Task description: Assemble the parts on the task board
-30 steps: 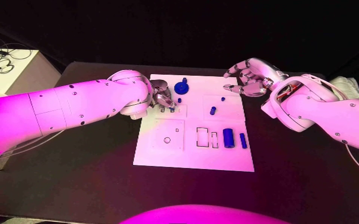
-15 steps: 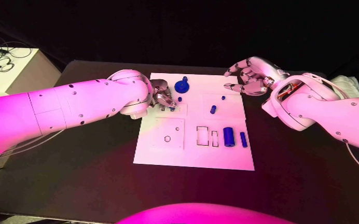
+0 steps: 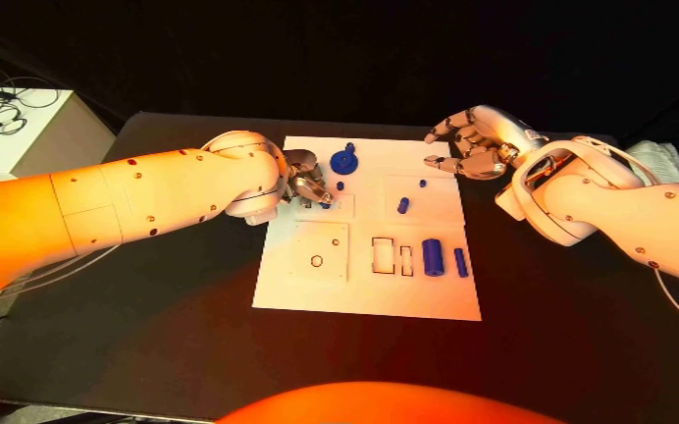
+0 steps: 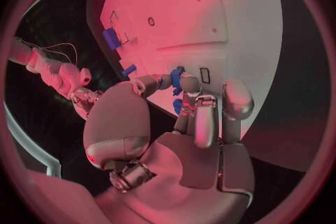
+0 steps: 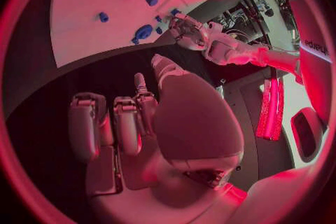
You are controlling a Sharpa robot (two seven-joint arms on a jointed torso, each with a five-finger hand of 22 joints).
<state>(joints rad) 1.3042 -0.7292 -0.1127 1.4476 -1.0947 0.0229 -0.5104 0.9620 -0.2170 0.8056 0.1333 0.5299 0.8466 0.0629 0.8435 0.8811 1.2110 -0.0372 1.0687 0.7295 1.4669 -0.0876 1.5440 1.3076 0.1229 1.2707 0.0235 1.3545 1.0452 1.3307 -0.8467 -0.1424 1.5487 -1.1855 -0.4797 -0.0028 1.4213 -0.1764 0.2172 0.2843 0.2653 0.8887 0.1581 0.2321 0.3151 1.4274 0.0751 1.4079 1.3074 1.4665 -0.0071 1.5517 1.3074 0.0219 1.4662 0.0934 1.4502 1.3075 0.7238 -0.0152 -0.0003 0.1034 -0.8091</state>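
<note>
Task board (image 3: 368,287): you have a flat, smooth white plate with outlined rectangular slots and small round holes; several of them look empty, so I judge the assembly well short of done.
Left hand (image 3: 307,184): your silver hand is down over the board's far left part, fingertips drawn together round a small blue part (image 4: 178,79); it seems pinched there, though you cannot tell whether it is seated in its slot yet.
Right hand (image 3: 474,145): it hovers off the board's far right corner, fingers apart and curved, holding nothing.
Round part (image 3: 344,161): a blue disc-like piece with a stub on top, just beyond the left hand's fingertips, looks like moulded plastic.
Large cylinder (image 3: 433,258): a stout blue cylinder lying on the board, well nearer you than either hand.
Slim cylinder (image 3: 460,264): a thinner blue rod just beside the large one, on its right-hand side.
Short peg (image 3: 402,208): a small blue peg between the two hands, lying loose or standing, I can't tell which.
Remaining: by my reading most pieces still need placing.
</note>
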